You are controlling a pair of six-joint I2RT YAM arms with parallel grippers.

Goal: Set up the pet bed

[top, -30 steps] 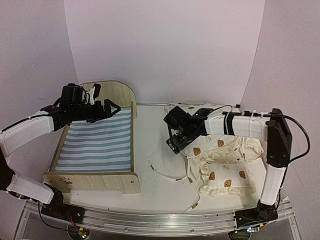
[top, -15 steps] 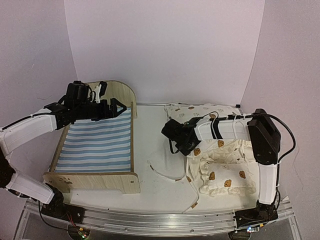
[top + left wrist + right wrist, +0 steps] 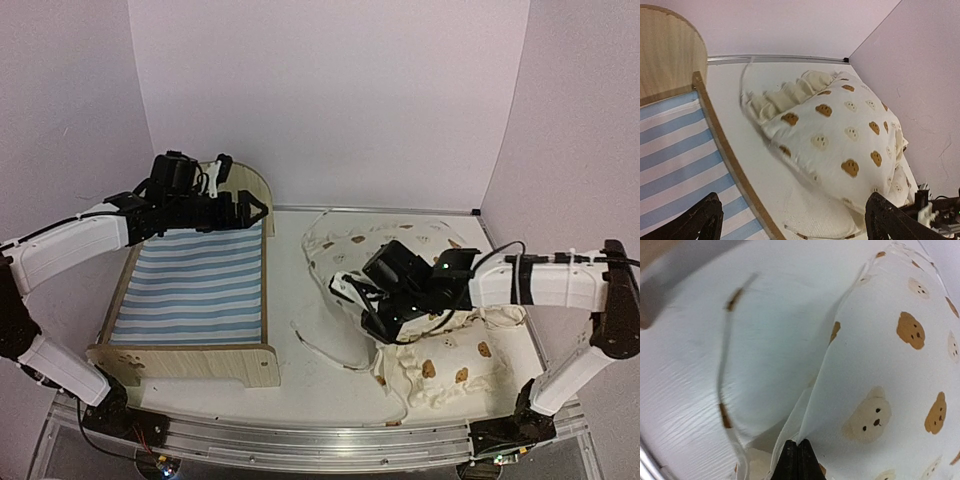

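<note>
Left of right pincer (image 3: 796, 455), clenched on cushion (image 3: 840, 140) hem: bed (image 3: 195, 285), long axis near-far; left pincer (image 3: 243, 192), released, farther back.

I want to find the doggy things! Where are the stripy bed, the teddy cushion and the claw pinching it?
pet bed (image 3: 195, 285): top view, on its striped fabric base.
bear cushion (image 3: 840, 135): left wrist view, on its printed face.
right gripper (image 3: 797, 446): right wrist view, between its shut fingertips.

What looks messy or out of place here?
The bear cushion is crumpled on the table beside the bed, not on it. The right gripper pinches one edge up, and a tie strap trails loose. The bed itself sits straight.
</note>
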